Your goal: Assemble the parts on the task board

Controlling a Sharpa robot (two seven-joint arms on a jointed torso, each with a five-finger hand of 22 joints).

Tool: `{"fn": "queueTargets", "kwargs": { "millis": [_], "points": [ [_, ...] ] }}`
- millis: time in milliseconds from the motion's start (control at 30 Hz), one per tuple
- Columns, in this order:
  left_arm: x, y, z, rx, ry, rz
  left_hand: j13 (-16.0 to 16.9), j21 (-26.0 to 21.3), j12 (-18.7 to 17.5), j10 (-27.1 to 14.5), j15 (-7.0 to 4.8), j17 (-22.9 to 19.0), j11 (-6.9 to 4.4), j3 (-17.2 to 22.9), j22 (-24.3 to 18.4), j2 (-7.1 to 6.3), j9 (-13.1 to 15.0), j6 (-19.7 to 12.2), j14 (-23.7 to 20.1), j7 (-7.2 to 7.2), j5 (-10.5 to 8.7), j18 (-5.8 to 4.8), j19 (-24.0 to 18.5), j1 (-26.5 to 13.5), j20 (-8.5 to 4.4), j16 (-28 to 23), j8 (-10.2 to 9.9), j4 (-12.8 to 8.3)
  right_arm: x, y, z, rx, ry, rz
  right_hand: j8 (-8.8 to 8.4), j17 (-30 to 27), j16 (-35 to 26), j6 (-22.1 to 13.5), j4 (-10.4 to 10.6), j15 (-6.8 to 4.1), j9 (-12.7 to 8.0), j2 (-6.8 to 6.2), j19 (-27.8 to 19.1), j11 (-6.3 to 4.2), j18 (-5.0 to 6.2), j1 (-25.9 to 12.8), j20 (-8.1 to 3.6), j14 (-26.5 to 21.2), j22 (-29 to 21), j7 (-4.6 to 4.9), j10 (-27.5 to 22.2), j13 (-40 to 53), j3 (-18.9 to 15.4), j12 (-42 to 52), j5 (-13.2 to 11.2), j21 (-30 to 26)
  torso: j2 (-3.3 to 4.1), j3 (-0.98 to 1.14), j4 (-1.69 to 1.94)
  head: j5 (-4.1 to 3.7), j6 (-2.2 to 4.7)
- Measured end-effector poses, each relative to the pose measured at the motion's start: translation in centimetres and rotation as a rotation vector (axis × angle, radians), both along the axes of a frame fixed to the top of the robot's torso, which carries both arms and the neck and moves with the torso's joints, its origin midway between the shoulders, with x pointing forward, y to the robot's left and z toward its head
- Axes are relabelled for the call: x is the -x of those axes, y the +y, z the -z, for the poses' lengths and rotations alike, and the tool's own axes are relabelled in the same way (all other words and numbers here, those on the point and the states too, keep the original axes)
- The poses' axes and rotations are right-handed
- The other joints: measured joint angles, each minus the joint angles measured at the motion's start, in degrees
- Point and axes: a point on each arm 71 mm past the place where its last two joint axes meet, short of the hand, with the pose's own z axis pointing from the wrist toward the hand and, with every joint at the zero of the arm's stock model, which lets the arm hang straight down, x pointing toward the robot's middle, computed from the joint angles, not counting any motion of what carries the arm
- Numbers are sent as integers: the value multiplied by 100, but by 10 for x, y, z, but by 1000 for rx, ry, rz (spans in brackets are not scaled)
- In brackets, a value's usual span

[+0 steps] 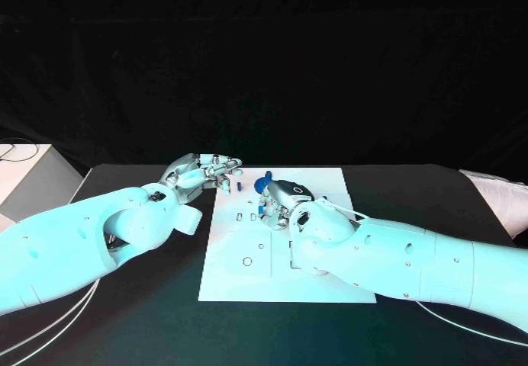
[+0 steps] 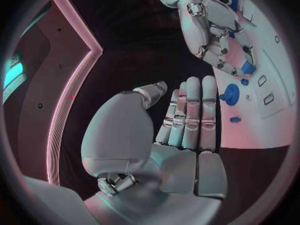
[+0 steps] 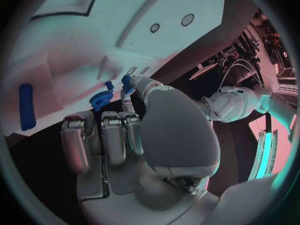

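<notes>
1. Two hands work at the far end of the task board (image 1: 226,293), the white plate in the middle of the black counter (image 1: 132,335). The left hand (image 1: 204,174) sits at the board's far left corner. In the left wrist view its fingers (image 2: 190,112) lie straight, side by side, with nothing in them, so I read it as free and unloaded. It is best kept where it is, off the parts, or used only to steady the board's edge.

2. Near the middle of the far end stands a round blue gear-like part (image 1: 261,184). A smaller blue piece (image 2: 235,119) lies just beside it on the board, and a long blue bar (image 3: 25,113) lies apart from both.

3. The right hand (image 1: 288,197) hangs over the board, just beside the gear. In the right wrist view it pinches a small blue part (image 3: 126,83) at the fingertips, close to the rectangular slots (image 3: 137,70).

4. The step in hand looks like seating that pinched part. Line it up squarely over its slot first, then press straight down. Keep the other fingers clear of the gear, since a brush could knock it loose.
</notes>
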Motion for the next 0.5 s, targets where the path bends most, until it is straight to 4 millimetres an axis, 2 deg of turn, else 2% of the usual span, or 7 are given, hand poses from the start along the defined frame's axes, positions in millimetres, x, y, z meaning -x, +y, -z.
{"fn": "queueTargets", "kwargs": {
  "millis": [500],
  "points": [
    [0,0,0,0,0,-1,5,0,0,0,0,2,0,0,-1,0,-1,0,0,0,0,0,0,0,0,0,0,0,2,2,7,8,0,-9,0,-1,0,0,0,0,-1,-23,0,0,0,-23,0,0,-1,0,0,4,0,0,0,0,1,9,-9,33,-34]
  ]
}}
